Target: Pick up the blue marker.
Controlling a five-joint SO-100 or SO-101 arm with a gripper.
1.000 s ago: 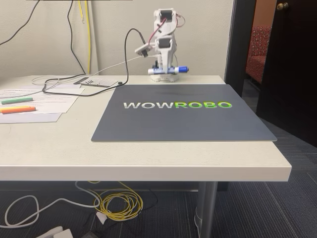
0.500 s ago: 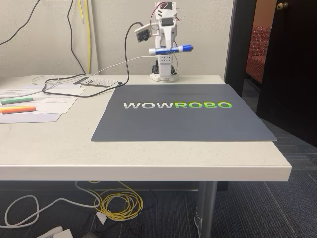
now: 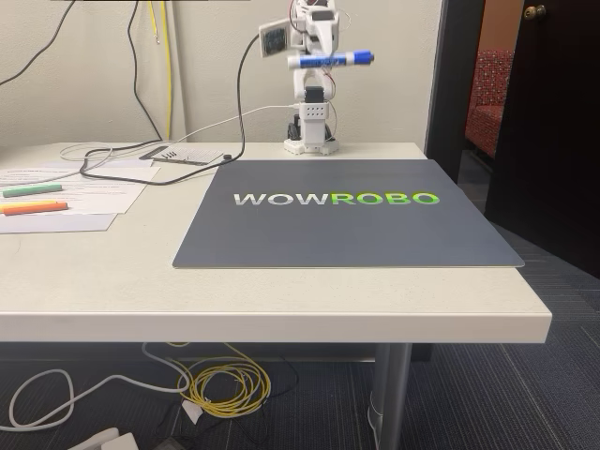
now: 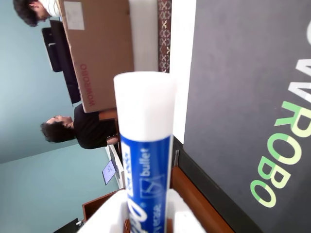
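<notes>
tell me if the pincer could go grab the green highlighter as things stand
Probably not right away. The pincer is shut on the blue marker, held high above the table. The green highlighter lies on papers far to the left in the fixed view, uncovered, but possibly beyond reach.

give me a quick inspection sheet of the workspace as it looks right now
surface: off-white table carrying a dark grey mat printed WOWROBO.
job's things: short white-barrelled blue marker with dark blue cap, held level, high above the table at the far edge; its white end and blue label show close up in the wrist view.
clutter: green highlighter and orange highlighter on loose white papers at left in the fixed view.
gripper: white gripper raised, shut on the marker.
cables: black cable and white cable across the tabletop; yellow coil on the floor.
surroundings: dark doorway at right; two people and a cardboard box in the wrist view.
</notes>
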